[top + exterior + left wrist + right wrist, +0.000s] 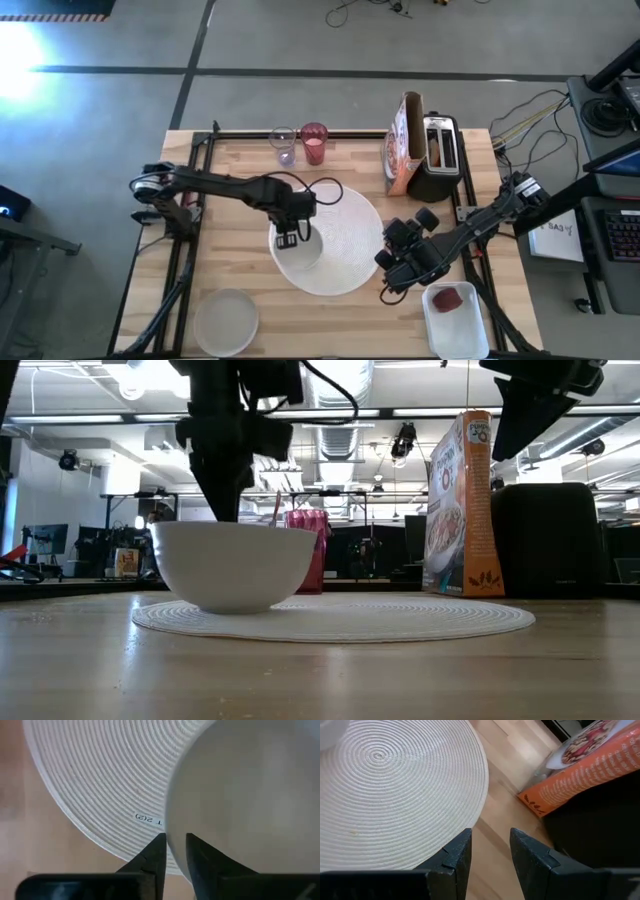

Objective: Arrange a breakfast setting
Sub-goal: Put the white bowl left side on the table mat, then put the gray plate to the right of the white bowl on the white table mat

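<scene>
The small white bowl (pixel 299 248) sat on the round placemat (pixel 345 235), toward its eight o'clock edge. The left gripper (pixel 174 845) pinched the bowl's rim, seemingly letting go. The right gripper (pixel 490 845), fingers apart and empty, waited at four o'clock. Next, probably lift clear and fetch the plate (pixel 226 321).

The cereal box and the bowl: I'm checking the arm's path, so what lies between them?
Only the ribbed placemat and bare wood lie between the bowl and the cereal box, as the low and high views show.
</scene>
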Motion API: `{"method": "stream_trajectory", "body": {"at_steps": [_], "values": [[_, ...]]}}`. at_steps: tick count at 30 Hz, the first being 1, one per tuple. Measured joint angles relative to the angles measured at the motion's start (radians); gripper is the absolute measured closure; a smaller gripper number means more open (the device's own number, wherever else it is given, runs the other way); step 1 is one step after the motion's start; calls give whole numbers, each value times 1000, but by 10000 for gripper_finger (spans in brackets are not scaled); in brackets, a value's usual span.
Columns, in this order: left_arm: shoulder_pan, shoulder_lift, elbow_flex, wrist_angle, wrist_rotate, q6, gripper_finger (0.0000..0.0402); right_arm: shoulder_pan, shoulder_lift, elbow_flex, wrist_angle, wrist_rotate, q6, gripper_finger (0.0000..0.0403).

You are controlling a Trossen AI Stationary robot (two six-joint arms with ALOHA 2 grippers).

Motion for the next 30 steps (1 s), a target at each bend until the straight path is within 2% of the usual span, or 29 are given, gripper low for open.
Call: {"method": "stream_trajectory", "body": {"at_steps": [6,9,14,16,21,27,30], "values": [[-6,-71,0,-21,14,-29,323,0,0,0,10,0,1,280],[-26,-115,-2,-89,86,-63,319,0,0,1,11,0,0,280],[-157,-192,-28,-113,112,-187,319,0,0,2,30,0,0,280],[-236,-226,-46,-111,101,-275,319,0,0,2,35,0,1,280],[-446,-292,-126,-111,3,-591,319,0,0,2,38,0,0,280],[-664,-309,-230,-112,2,-971,319,0,0,2,58,0,0,280],[-745,-299,-265,-107,2,-1104,319,0,0,2,63,0,0,280]]}}
